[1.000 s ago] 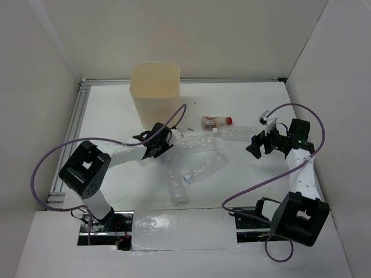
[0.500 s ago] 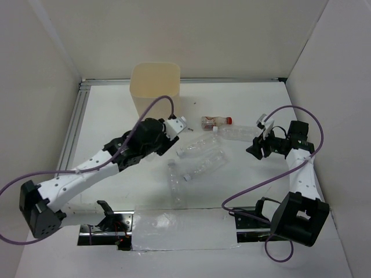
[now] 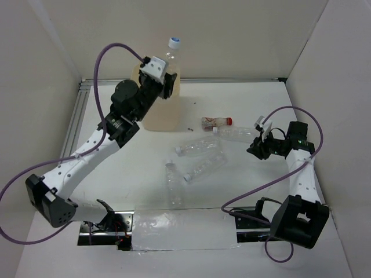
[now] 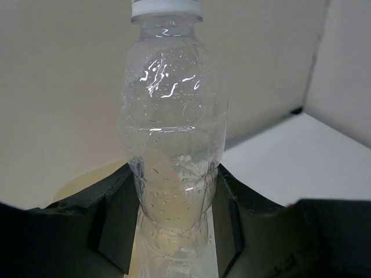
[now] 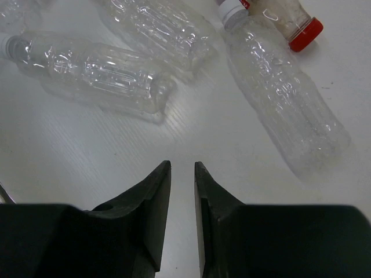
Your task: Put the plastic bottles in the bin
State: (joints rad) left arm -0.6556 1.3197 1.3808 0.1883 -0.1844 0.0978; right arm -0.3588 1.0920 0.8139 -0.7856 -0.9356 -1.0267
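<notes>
While five bottles lie on the table, the left arm is up at about eleven o'clock, carrying one clear bottle over the bin. The left gripper is clenched on the lower body of that bottle, which stands upright with its white cap on top. From the wrist view I can see the cream rim of the bin below and behind the bottle, so I judge it is above the mouth or very near it. How well centred it is I cannot tell.

This looks like the drop-off step for the first bottle. The next move, I would say, calls for bringing the bottle squarely over the opening and letting go so that it falls inside instead of catching the rim.

Over at three o'clock the right gripper hangs low above the table, its jaws drawn close with only a slim gap, and nothing between them. Just ahead of it lies a clear bottle with its cap pointing away towards the short red-capped bottle at about one o'clock. Two more clear ones lie toward the middle, and a fifth sits at six o'clock. To take the nearest one, that gripper would first need to spread wide.
</notes>
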